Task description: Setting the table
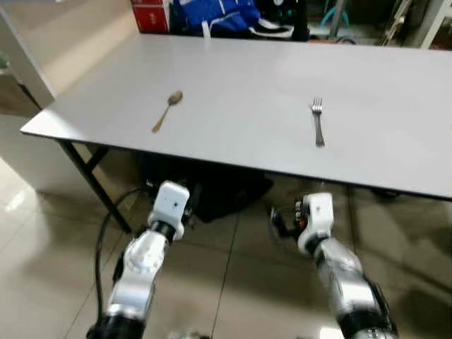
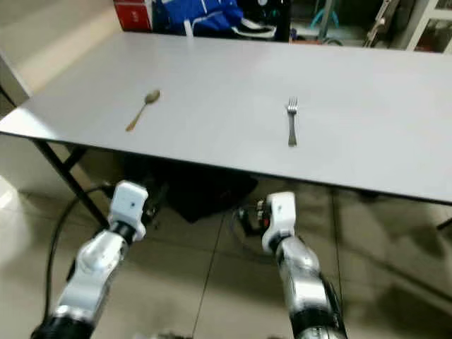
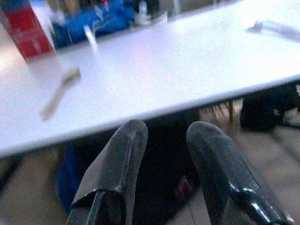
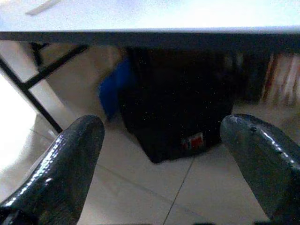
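Grey table (image 1: 233, 78) holds a brass-coloured spoon (image 1: 167, 110) centre-left and a steel fork (image 1: 318, 121) centre-right; my left gripper (image 3: 161, 140) and right gripper (image 4: 161, 140) hang below, jaws parted, empty.

A brass-coloured spoon (image 1: 167, 110) lies flat and slanted ahead of the left end effector (image 3: 164, 140), a silver fork (image 1: 318, 121) lies straight ahead of the right end effector (image 4: 164, 140).

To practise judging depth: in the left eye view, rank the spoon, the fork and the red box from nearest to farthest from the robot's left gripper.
1. Spoon, on the table's left part, above the left gripper.
2. Fork, over to the right.
3. Red box, past the table's far edge.
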Motion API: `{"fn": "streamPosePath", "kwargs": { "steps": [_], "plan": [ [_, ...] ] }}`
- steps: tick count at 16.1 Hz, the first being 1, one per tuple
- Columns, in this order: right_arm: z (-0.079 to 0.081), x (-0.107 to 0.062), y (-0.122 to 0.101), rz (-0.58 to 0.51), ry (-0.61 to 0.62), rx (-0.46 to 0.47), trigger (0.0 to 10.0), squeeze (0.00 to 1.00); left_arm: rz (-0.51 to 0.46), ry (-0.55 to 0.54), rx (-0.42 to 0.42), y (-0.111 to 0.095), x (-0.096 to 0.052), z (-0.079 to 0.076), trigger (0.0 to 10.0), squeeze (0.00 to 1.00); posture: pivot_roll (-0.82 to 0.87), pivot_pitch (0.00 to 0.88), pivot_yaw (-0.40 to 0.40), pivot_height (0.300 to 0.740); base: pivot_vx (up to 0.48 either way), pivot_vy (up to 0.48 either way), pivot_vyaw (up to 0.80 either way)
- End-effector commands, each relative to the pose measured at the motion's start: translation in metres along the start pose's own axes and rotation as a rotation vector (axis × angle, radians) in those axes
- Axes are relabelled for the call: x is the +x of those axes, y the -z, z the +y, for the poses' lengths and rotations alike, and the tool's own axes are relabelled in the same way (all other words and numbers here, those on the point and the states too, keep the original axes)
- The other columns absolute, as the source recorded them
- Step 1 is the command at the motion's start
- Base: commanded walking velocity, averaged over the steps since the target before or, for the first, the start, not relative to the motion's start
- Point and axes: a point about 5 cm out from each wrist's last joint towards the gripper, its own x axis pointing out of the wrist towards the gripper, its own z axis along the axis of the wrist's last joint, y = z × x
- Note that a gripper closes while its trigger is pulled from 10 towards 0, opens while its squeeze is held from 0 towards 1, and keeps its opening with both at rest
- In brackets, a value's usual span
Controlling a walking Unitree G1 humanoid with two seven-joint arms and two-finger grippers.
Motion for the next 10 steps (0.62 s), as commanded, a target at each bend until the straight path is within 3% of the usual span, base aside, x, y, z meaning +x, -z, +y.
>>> {"fn": "streamPosePath", "kwargs": {
  "steps": [1, 4, 5, 8, 9, 10],
  "plan": [
    [-0.007, -0.008, -0.018, -0.087, -0.004, -0.114, 10.0, 0.0, -0.046, -0.041, 0.032, -0.014, -0.008, 0.014, 10.0, 0.0, -0.16, 0.0, 0.097, 0.731, 0.0, 0.0, 0.0],
    [-0.016, -0.025, -0.014, -0.092, 0.063, -0.114, 10.0, 0.0, -0.05, -0.266, -0.129, -0.021, -0.026, 0.04, 10.0, 0.0, -0.15, 0.0, 0.088, 0.731, 0.0, 0.0, 0.0],
    [-0.01, -0.023, -0.02, -0.106, 0.048, -0.097, 10.0, 0.0, -0.015, -0.344, -0.195, -0.013, -0.031, 0.046, 10.0, 0.0, -0.15, 0.0, 0.088, 0.731, 0.0, 0.0, 0.0],
    [0.005, -0.009, -0.035, -0.134, 0.013, -0.043, 10.0, 0.0, 0.039, -0.386, -0.292, -0.001, -0.033, 0.044, 10.0, 0.0, -0.15, 0.0, 0.082, 0.731, 0.0, 0.0, 0.0],
    [0.008, -0.001, -0.039, -0.145, 0.015, 0.022, 10.0, 0.0, 0.055, -0.385, -0.339, 0.003, -0.029, 0.042, 10.0, 0.0, -0.15, 0.0, 0.081, 0.731, 0.0, 0.0, 0.0],
    [0.011, 0.003, -0.042, -0.152, 0.006, 0.034, 10.0, 0.0, 0.069, -0.348, -0.333, 0.002, -0.025, 0.037, 10.0, 0.0, -0.15, 0.0, 0.08, 0.731, 0.0, 0.0, 0.0]
  ]
}}
